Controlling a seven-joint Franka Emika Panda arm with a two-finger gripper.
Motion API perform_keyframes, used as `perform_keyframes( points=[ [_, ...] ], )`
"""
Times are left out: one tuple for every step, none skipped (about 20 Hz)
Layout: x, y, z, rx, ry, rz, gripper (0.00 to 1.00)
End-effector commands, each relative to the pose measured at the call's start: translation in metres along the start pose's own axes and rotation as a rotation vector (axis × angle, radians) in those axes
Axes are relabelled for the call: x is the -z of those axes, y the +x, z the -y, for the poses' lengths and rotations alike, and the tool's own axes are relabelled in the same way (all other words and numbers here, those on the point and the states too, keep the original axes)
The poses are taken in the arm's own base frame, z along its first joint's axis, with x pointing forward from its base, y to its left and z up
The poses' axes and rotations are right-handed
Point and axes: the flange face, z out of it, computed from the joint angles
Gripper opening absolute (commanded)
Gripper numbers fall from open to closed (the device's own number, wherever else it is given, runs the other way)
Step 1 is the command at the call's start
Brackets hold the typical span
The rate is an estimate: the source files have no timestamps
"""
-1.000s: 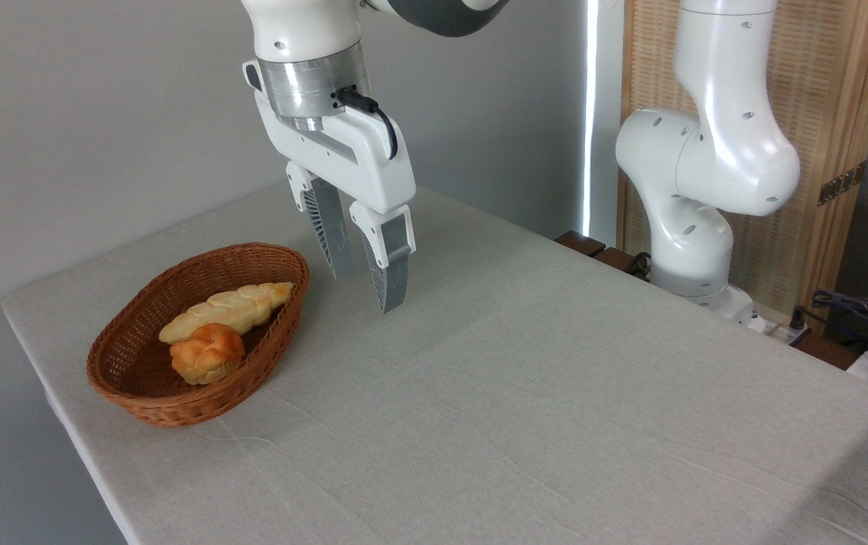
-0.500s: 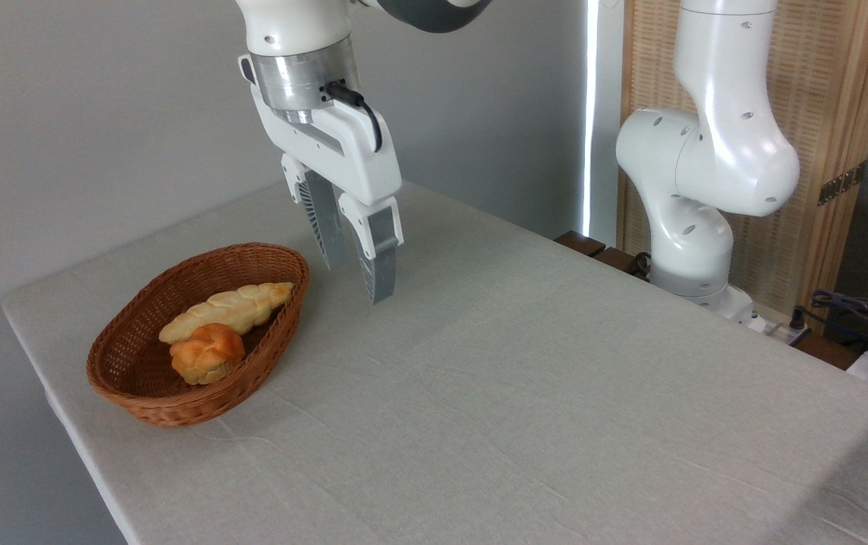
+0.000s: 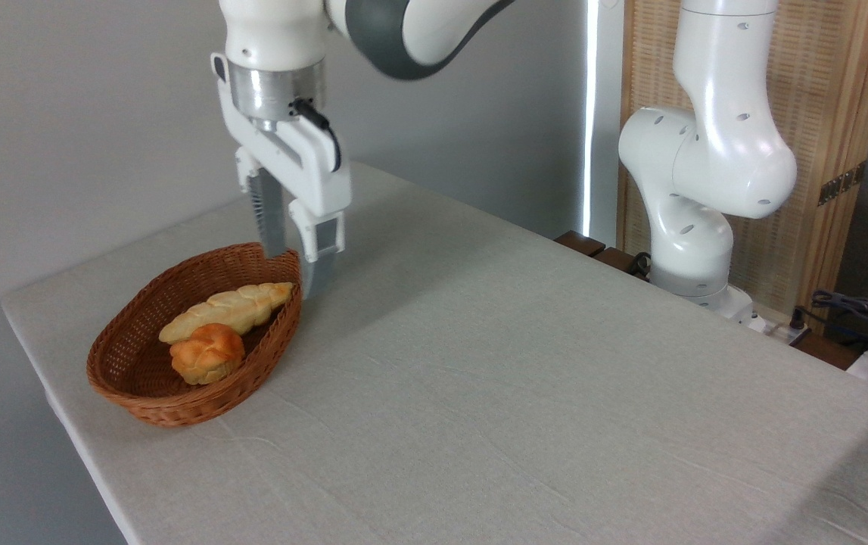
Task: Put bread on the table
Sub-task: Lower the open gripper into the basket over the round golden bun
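The cloth-covered surface is carrying a brown wicker basket at its left end, and the arm is hanging over the basket's far right rim. The pincer is standing fully open and empty, one finger crossing the rim in this view — contact unclear. A long pale loaf is lying diagonally. The bread — round, no clear long axis — is sitting below-left of the pincer, well apart.

bread in basket — before loaf | basket on table — left
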Motion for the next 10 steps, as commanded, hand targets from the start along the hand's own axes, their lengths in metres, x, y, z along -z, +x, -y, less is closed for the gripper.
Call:
perform_keyframes(
  points=[
    [-0.027, 0.025, -0.008, 0.035, 0.027, -0.079, 1.00],
    [-0.030, 0.031, -0.007, 0.047, 0.041, -0.103, 1.00],
    [-0.033, 0.035, -0.004, 0.066, 0.056, -0.127, 1.00],
    [-0.041, 0.043, -0.008, 0.077, 0.065, -0.147, 1.00],
    [-0.046, 0.050, -0.011, 0.083, 0.080, -0.169, 1.00],
    [-0.055, 0.055, -0.012, 0.089, 0.088, -0.180, 1.00],
    [-0.062, 0.059, -0.012, 0.085, 0.093, -0.185, 1.00],
    [-0.072, 0.062, -0.012, 0.074, 0.103, -0.184, 1.00],
    [-0.082, 0.065, -0.011, 0.062, 0.113, -0.179, 1.00],
    [-0.093, 0.070, -0.013, 0.047, 0.118, -0.180, 1.00]
  ],
)
